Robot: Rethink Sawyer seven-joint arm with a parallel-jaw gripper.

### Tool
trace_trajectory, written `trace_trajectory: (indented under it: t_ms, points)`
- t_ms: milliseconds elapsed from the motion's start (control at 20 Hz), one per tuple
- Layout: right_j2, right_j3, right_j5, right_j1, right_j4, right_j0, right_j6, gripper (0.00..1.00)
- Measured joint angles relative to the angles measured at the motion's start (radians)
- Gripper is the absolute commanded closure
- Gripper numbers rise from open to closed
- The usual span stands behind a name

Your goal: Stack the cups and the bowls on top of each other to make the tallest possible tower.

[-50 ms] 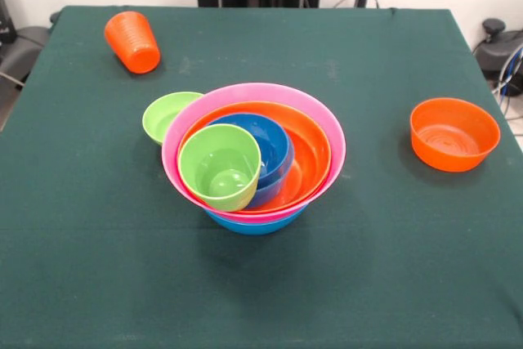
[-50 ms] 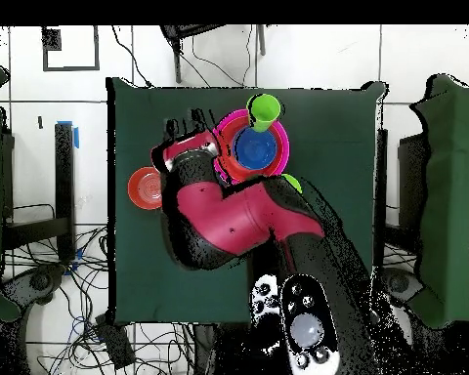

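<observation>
The tower stands mid-table: a wide blue bowl [image 1: 253, 223] at the base, then the pink bowl [image 1: 331, 132] [image 2: 280, 146] and a large orange bowl [image 1: 306, 153], with a small blue bowl [image 1: 265, 140] [image 2: 255, 148] inside. The lime-green cup [image 1: 219, 167] [image 2: 265, 110] leans in the large orange bowl toward the tower's near rim. A small lime-green bowl [image 1: 167, 114] [image 2: 292, 182] touches the pink bowl's left side. The orange ribbed cup [image 1: 131, 41] sits tipped at the far left. A small orange bowl [image 1: 453, 133] [image 2: 144, 188] stands alone at the right. Both views show my gripper [image 2: 185, 129], high beside the tower.
The dark green table [image 1: 82, 267] carries nothing else. In the overhead view my red arm [image 2: 229, 220] hides the table's middle and the orange cup. Cables and dark equipment lie on the floor around the table.
</observation>
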Motion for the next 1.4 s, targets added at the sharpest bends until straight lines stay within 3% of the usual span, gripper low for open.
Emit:
trace_trajectory:
  t_ms: [300,850,1400]
  points:
    - [-0.080,-0.020,-0.053,0.000,0.001,0.056,0.000,0.00]
    - [-0.121,-0.032,-0.058,0.003,-0.001,0.002,0.000,0.00]
    - [-0.229,-0.032,-0.057,0.006,0.046,0.056,0.000,0.00]
